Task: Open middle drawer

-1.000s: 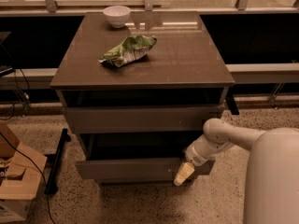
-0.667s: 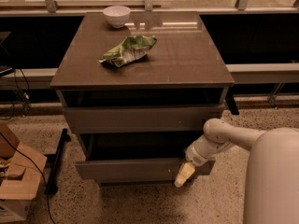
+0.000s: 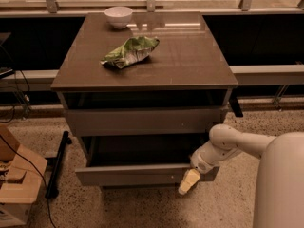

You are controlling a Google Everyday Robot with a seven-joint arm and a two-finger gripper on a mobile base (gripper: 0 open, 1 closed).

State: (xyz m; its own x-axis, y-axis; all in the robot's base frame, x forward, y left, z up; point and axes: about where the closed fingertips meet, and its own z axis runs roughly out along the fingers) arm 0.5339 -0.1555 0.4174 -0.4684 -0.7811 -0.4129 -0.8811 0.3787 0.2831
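The middle drawer (image 3: 137,175) is the grey-brown, handleless front below the top front (image 3: 142,121) of the cabinet. It stands pulled out toward me, and its dark inner box (image 3: 142,151) shows behind the front. My gripper (image 3: 188,182) is at the right part of this drawer front, with its cream tip against the front's lower edge. My white arm (image 3: 228,144) reaches in from the lower right. Any lower drawer is hidden beneath the pulled-out front.
On the cabinet top (image 3: 190,56) lie a green crumpled bag (image 3: 130,51) and a white bowl (image 3: 118,16). A cardboard box (image 3: 16,184) with cables stands on the floor at the left. A dark bar (image 3: 57,163) lies beside the cabinet's left side.
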